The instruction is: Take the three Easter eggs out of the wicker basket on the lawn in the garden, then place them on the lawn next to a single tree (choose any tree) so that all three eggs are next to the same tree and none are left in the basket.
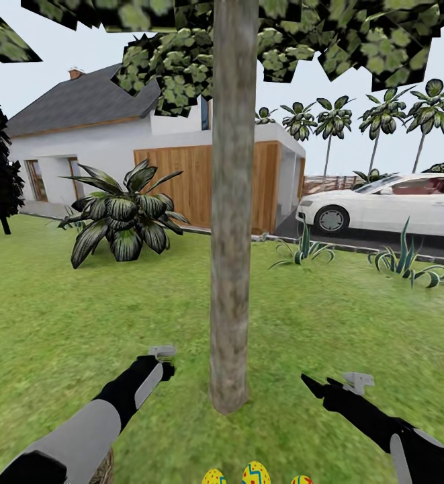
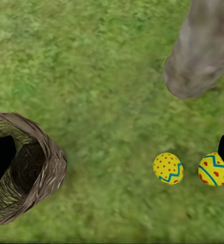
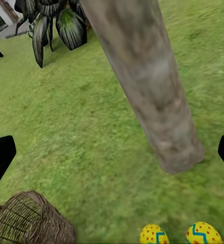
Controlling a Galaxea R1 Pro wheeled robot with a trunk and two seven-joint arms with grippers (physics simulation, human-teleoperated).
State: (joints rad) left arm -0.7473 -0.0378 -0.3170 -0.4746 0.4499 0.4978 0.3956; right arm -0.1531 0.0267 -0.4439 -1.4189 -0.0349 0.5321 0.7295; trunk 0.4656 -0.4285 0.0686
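The tree (image 1: 232,202) stands right in front of the robot, its pale trunk going up into the leaves. Three Easter eggs (image 1: 256,474) lie in a row on the lawn (image 1: 47,316) just by the foot of the tree, on the robot's side of it. They are there because the job is to put all the eggs by one tree, and I think that part looks done.

The wicker basket (image 2: 28,168) sits on the grass near the tree too, a little way off from the eggs. From the left wrist it looks empty inside.

The left gripper (image 1: 162,359) hangs over the grass beside the tree, fingers spread, holding nothing. The right gripper (image 1: 329,384) is on the other side of the tree, also spread wide and empty, since nothing is left to carry
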